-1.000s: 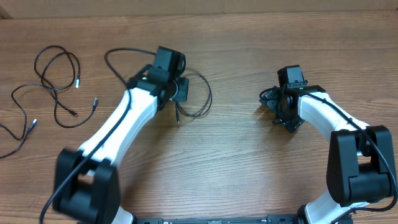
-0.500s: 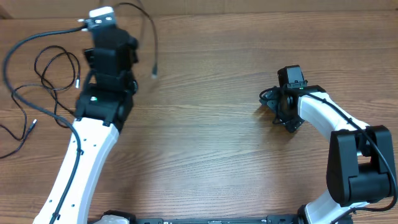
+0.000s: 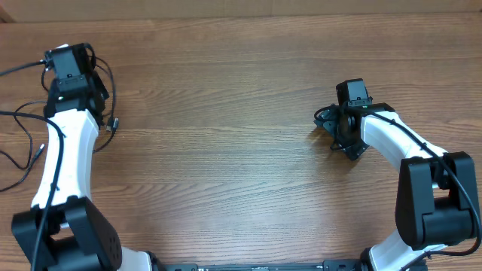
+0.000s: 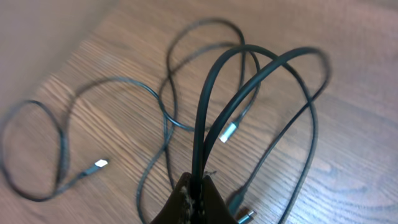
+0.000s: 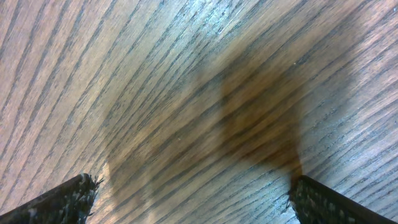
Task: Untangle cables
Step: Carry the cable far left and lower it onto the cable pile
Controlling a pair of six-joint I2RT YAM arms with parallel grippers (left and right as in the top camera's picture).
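Note:
Several thin black cables lie in loose loops at the table's far left. My left gripper hovers over them near the back left corner. In the left wrist view it is shut on one black cable, whose doubled loop arches up from the jaws. Below it other cables lie on the wood, with silver plug tips showing. My right gripper points down at the table on the right. It is open, with only bare wood between its fingers.
The wooden table has its back edge just beyond the left gripper. A small plug lies beside the left arm. The right arm's own black wiring sits by its wrist.
My left arm has swung from the table's middle to the far back left, carrying the held cable over to the other loops. The right arm has not moved.

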